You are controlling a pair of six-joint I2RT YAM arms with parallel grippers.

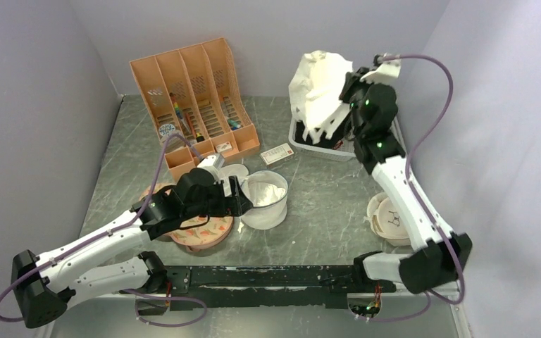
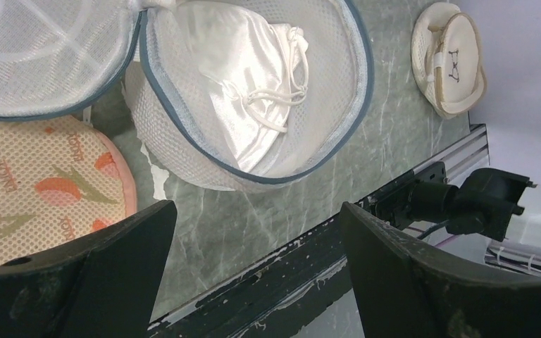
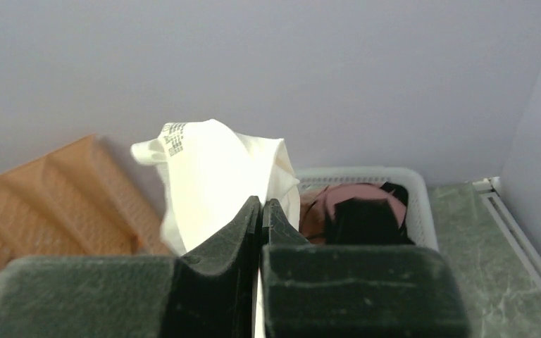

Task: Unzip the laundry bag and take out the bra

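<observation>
The left gripper (image 2: 253, 218) gapes wide beside the unzipped laundry bag (image 2: 183, 165), where the bra (image 2: 246, 91) lies. It looks light, limp and slick, and its thin straps seem the surest hold. The right gripper (image 3: 262, 208) pinches a white cloth (image 3: 204, 176).

Left arm (image 1: 98, 243) stretched low over the surface toward centre; left tool (image 2: 253, 267) fingers spread wide. Right arm (image 1: 408, 197) raised, reaching far back; right tool (image 3: 262, 211) fingers pressed together, pinching white cloth (image 3: 211, 169).
</observation>
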